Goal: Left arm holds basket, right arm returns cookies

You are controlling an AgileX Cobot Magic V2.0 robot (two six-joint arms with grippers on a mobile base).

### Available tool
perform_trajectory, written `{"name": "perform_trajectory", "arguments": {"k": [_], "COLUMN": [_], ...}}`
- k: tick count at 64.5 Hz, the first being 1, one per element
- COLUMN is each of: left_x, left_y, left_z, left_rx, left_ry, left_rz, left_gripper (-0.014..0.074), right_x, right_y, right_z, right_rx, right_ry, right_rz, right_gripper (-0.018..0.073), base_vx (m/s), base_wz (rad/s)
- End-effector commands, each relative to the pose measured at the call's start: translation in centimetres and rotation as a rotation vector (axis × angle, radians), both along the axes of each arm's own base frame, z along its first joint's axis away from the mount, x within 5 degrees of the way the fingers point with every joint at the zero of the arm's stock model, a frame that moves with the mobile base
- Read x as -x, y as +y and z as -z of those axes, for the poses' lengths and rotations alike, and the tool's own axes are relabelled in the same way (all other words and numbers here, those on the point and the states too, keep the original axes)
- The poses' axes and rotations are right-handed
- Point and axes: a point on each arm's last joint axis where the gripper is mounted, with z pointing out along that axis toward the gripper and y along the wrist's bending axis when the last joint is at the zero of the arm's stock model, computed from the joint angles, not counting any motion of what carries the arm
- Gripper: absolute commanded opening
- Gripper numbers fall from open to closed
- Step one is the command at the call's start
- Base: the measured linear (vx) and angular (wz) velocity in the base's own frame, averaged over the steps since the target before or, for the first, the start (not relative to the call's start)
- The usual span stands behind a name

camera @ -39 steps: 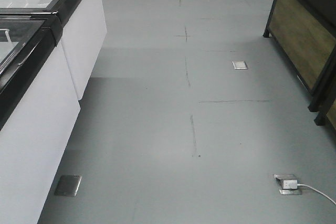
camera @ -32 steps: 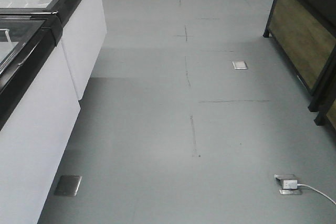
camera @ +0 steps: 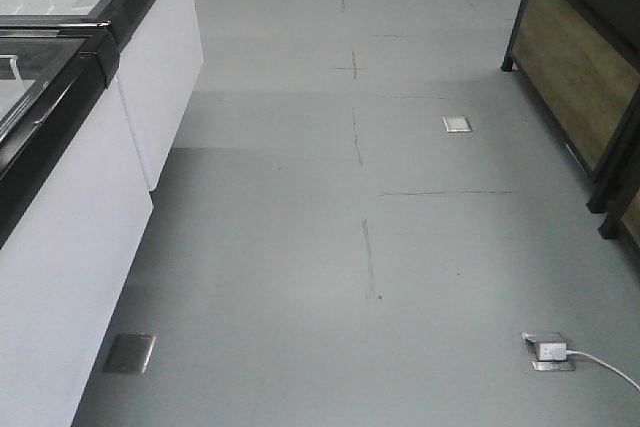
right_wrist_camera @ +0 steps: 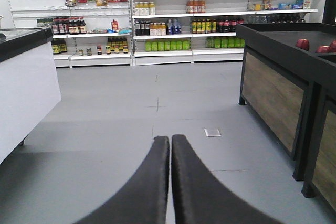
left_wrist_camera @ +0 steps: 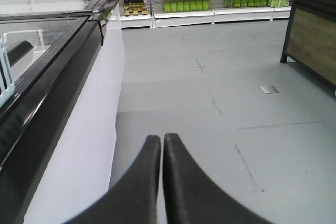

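Both grippers hang over the grey supermarket floor [camera: 300,247], jaws pressed together and gripping nothing. The left gripper [left_wrist_camera: 161,140] is beside a glass-topped chest freezer [left_wrist_camera: 58,45], and the right gripper [right_wrist_camera: 170,140] faces stocked drinks shelves [right_wrist_camera: 184,22]. A sliver of the light blue basket [left_wrist_camera: 4,80] shows at the left wrist view's edge, by the freezer top.

Middle aisle's wide open for me, just bare grey floor [camera: 300,247] right up to the back shelves [right_wrist_camera: 184,19]. White chest freezers [camera: 80,207] wall off the side by my left hand [left_wrist_camera: 161,138]. A dark wooden display stand [right_wrist_camera: 273,87] boxes in the right hand [right_wrist_camera: 170,139], and a floor socket box [camera: 548,351] with a white cable [camera: 605,367] sits low on the right.
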Motion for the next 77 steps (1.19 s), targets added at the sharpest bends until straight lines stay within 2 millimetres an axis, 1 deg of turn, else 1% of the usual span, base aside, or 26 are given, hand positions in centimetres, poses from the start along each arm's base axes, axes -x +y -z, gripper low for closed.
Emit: {"name": "perform_trajectory", "arguments": {"k": [1, 53, 64, 71, 77], "left_x": [0.2, 0.2, 0.2, 0.2, 0.4], "left_y": [0.0, 0.0, 0.0, 0.1, 0.1], "left_z": [-1.7, -1.8, -2.3, -3.5, -4.5], "left_rx": [0.005, 0.007, 0.011, 0.017, 0.074], "left_ry": [-0.118, -0.12, -0.178, -0.298, -0.39], "left_rz": [-0.001, -0.001, -0.002, -0.005, -0.005], "left_gripper": [-0.0008, -0.0008, -0.0008, -0.0008, -0.0008], "right_x": [0.1, 0.1, 0.1, 0.1, 0.1], "right_y": [-0.1, -0.1, -0.1, -0.1, -0.1], "right_z": [-0.6, -0.6, -0.6, -0.6, -0.6], "right_rx": [0.014, 0.014, 0.014, 0.014, 0.014], "right_ry": [-0.082, -0.082, -0.082, -0.082, -0.082], "right_rz": [0.012, 0.012, 0.012, 0.012, 0.012], "right_gripper": [-0.0008, -0.0008, -0.0008, -0.0008, -0.0008], "base_vx": [0.0, 0.0, 0.0, 0.0, 0.0], "base_wz": [0.0, 0.0, 0.0, 0.0, 0.0]}}
